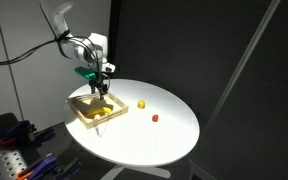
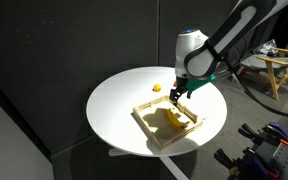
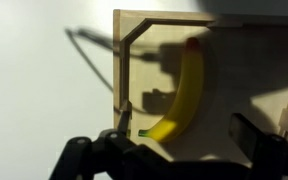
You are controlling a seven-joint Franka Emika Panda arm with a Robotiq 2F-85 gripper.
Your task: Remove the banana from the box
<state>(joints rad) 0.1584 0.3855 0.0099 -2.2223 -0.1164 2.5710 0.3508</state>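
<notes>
The reaching step is being carried out: the gripper [image 1: 102,82] is being held just above the box [image 1: 79,113] and nothing is being gripped. The jaws are being kept wide apart and empty; in the wrist view the fingers [image 3: 254,138] are being shown at either side of the lower edge, with open floor between them.

The banana [image 3: 182,95] is lying flat on the darker floor of the box, close to one wooden rim; it is not being touched by either finger. The next move is being judged as a straight descent, so that the banana is being straddled across its narrow width rather than along its curve. A firm closing and a lift high enough to clear the rim are then being called for, before the fruit is being carried out over the table [image 1: 169,135].

The banana's full curve and its nearness to the rim are being given most clearly by the wrist view. The height of the gripper over the box is being given by the exterior views. A small yellow ball [image 1: 141,103] and a tiny red object [image 1: 155,117], both outside the box, are being shown in an exterior view and not at the wrist.
</notes>
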